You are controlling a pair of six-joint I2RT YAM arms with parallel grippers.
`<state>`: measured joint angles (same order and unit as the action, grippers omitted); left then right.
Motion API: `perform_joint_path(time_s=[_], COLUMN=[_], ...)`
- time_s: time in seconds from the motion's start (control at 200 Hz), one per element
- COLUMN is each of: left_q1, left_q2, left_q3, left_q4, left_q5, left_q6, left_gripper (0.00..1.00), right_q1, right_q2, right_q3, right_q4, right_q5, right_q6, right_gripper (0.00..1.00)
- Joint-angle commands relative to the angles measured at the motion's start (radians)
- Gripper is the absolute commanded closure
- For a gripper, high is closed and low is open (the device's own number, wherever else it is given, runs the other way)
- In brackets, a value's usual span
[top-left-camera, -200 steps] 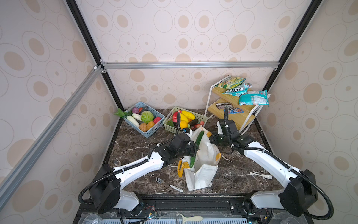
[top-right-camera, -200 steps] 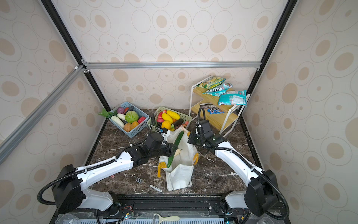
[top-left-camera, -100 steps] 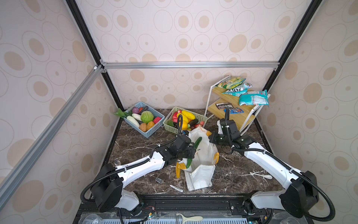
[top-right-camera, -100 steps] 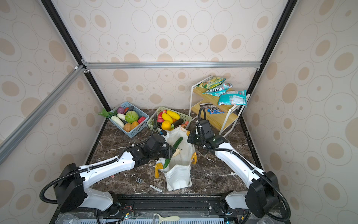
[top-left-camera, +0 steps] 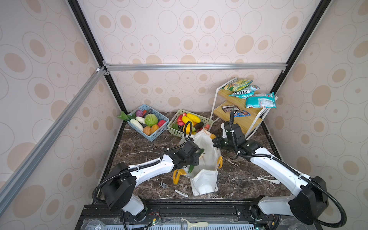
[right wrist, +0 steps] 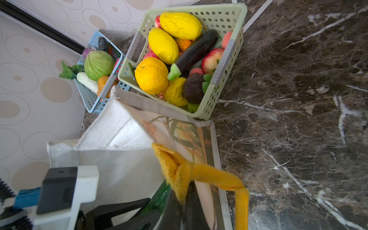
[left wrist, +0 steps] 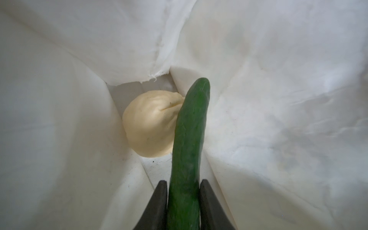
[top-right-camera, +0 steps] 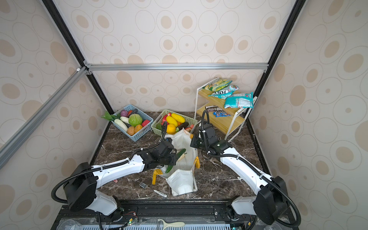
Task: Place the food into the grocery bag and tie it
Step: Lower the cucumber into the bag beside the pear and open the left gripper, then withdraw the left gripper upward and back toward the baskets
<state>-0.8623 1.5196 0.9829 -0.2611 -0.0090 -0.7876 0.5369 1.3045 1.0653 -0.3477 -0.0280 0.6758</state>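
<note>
left arm point(top-left-camera: 151, 169): glossy white shell links with black joint housings between them
right arm point(top-left-camera: 278, 169): same white shells, with black elbow and wrist blocks
shoulder bases point(top-left-camera: 119, 191): large rounded black housings
cables point(top-left-camera: 336, 205): black ribbed hoses, looped at each base and arched over each wrist
cable ties point(top-left-camera: 231, 132): thin white bands around the hoses
left gripper fingers point(left wrist: 157, 207): matte black tapered wedges
left wrist housing point(right wrist: 65, 187): square white and black blocks with a blue part beside them

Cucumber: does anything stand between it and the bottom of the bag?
Nothing visible blocks it. The left end effector holds the cucumber inside the open bag. A beige ball lies at the bottom, partly behind the cucumber in the left wrist view, with bare cloth beside it.
</note>
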Motion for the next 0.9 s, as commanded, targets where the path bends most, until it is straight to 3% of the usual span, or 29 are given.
perform_joint_path(time_s=[0.0, 0.225, 0.605, 0.895], left_q1=[-0.009, -0.009, -0.010, -0.009], left_q2=[0.026, 0.071, 0.100, 0.080], left_q3=[0.016, 0.022, 0.047, 0.106], left_q4=[-0.031, -0.027, -0.042, -0.068], left_q5=[-0.034, -0.044, -0.036, -0.023], left_q6=[-0.008, -0.006, 0.007, 0.042], left_gripper=[0.72, 0.68, 0.43, 0.31], right_q1=[-0.001, -0.001, 0.000, 0.000], right_q2=[-0.042, -0.037, -0.030, -0.032], right_q3=[-0.004, -0.004, -0.004, -0.006], right_q4=[0.089, 0.089, 0.095, 0.095], right_q5=[0.056, 0.057, 0.063, 0.071], right_q6=[-0.009, -0.015, -0.022, -0.032], right_gripper=[1.00, 1.00, 1.00, 1.00])
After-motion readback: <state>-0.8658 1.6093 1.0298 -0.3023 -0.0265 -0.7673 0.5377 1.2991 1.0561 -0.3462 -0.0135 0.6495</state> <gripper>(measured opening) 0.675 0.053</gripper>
